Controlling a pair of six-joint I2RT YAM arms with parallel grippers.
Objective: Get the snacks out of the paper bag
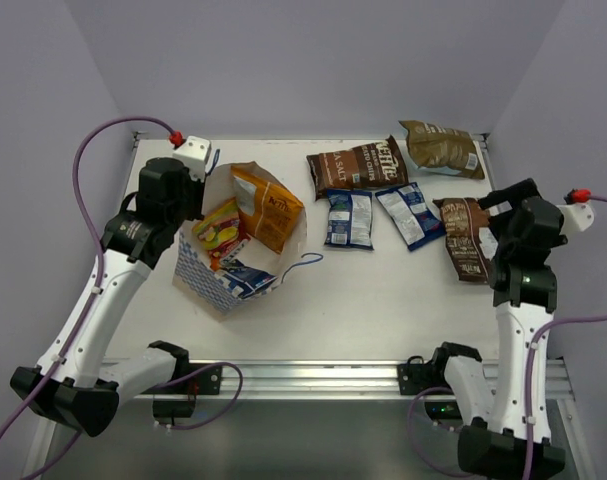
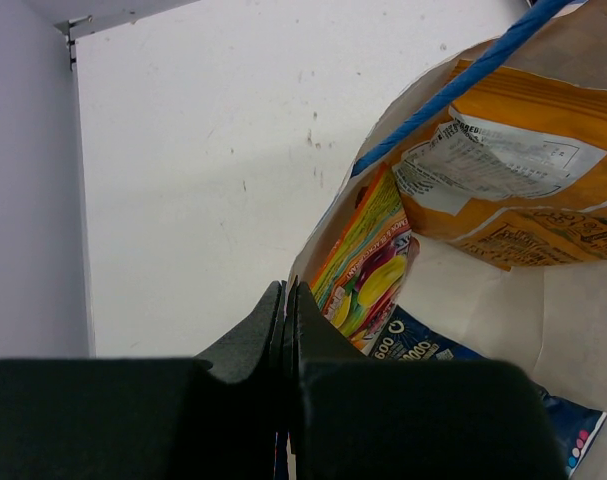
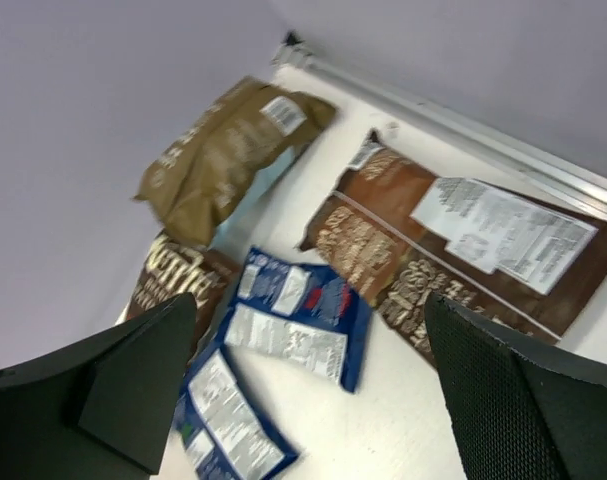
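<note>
**Desk:** Status on the left arm, please?

**Operator:** My left gripper (image 2: 288, 300) is pinched flat on the rim of the blue-and-white checkered paper bag (image 1: 198, 278). On the wrist camera I see the fingers (image 2: 248, 335) pressed together with a sliver of checkered paper between them. The bag stands upright at the left of the white table (image 1: 383, 300), its white inside turned up toward the overhead camera. One thin blue cord handle (image 1: 305, 262) loops onto the table at its right.

**Desk:** What is inside?

**Operator:** I count three. A large orange crinkly bag (image 1: 268, 205) lies on the far side. A small red-and-yellow packet (image 1: 220, 232) touches it on the left. A small blue packet (image 1: 248, 278) lies nearest me.

**Desk:** And the right arm?

**Operator:** My right gripper (image 3: 311, 300) has its fingers spread wide with nothing between them, over the right side of the table. Just beside it lies a dark brown chip bag with its printed label up (image 1: 463, 238). To that bag's left, the left blue packet (image 1: 349, 218) and the right blue packet (image 1: 411, 213) lie side by side. Beyond those two is a dark brown chip bag with white lettering (image 1: 358, 165). A lighter tan-brown chip bag (image 1: 443, 148) sits near the far right corner.
</note>
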